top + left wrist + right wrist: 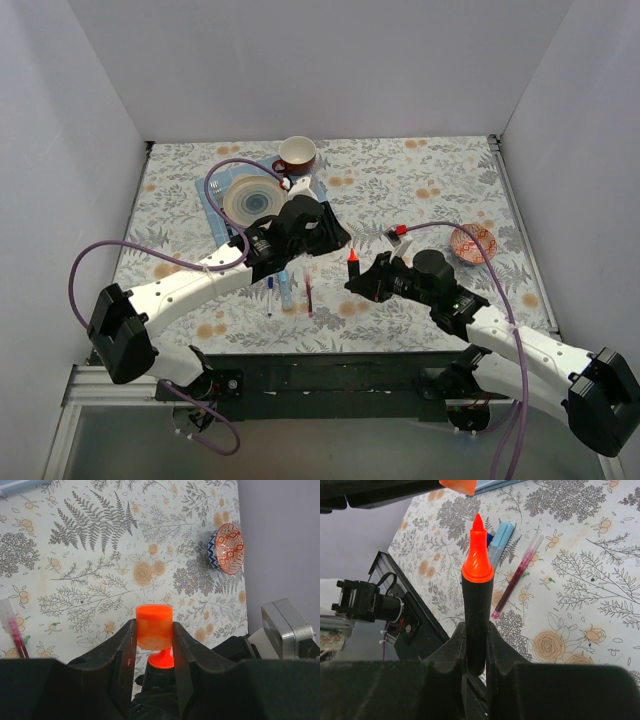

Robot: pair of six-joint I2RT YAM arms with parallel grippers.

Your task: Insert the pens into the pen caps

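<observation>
Highlighter, chunky and black with an orange tip, stands upright with its lower barrel clamped between the fingers of the right gripper and its tip pointing up, away from them. The bright orange cap is pinched by its sides between the two fingers of the left gripper, sitting at their very ends. In the right wrist view the cap's edge hangs just above the tip and a little to its left, close but not touching. In the left wrist view the tip shows just beyond the cap, in the gap between the fingers. The step in hand looks like lining this cap up over its pen, with the capping itself not yet done. The next move calls for centring the cap on the tip, keeping both on one axis, then closing the gap until the cap seats. Whether the cap's open mouth faces the tip cannot be told. Beyond the right fingers, the maroon pen and light-blue marker lie capped on the table.
</observation>
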